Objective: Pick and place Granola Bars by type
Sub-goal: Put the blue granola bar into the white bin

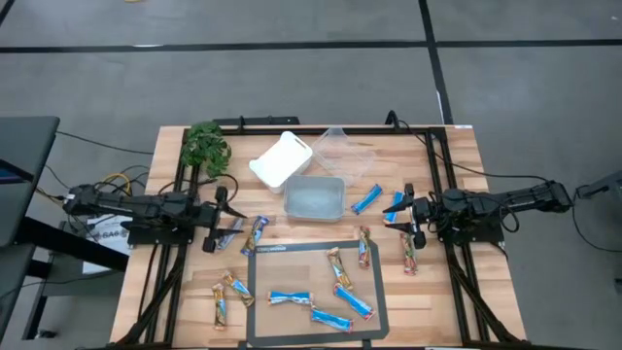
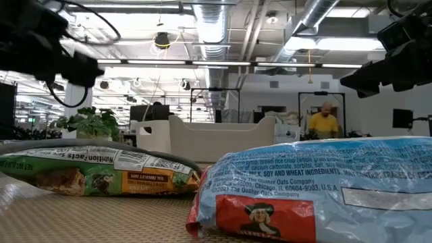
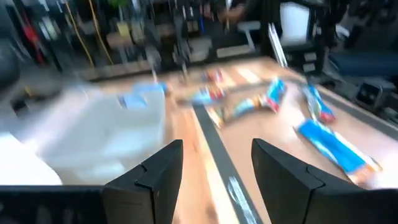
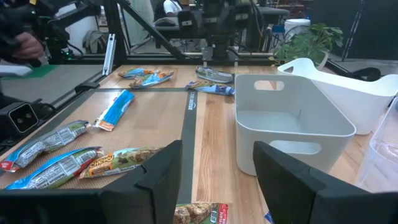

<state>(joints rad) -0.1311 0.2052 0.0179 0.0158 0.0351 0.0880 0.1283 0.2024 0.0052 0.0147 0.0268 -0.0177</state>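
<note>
Granola bars lie scattered on the wooden table. Blue ones (image 1: 366,199) (image 1: 290,297) (image 1: 355,301) and tan ones (image 1: 338,264) (image 1: 409,255) (image 1: 233,287) lie on and around a dark-framed mat (image 1: 260,321), and a dark one (image 1: 255,233) lies near my left gripper. My left gripper (image 1: 216,219) (image 3: 217,180) hovers open at the table's left side, pointing toward the middle. My right gripper (image 1: 413,214) (image 4: 217,180) hovers open at the right side, facing it. Neither holds anything. In the low view a tan-green bar (image 2: 101,172) and a blue bar (image 2: 324,196) lie flat close to the camera.
Three tubs stand at the table's middle and far side: a grey one (image 1: 314,197) (image 4: 289,121), a white one (image 1: 282,158) (image 4: 336,78) and a clear one (image 1: 343,151). A small plant (image 1: 204,146) stands at the far left. People show in the room beyond.
</note>
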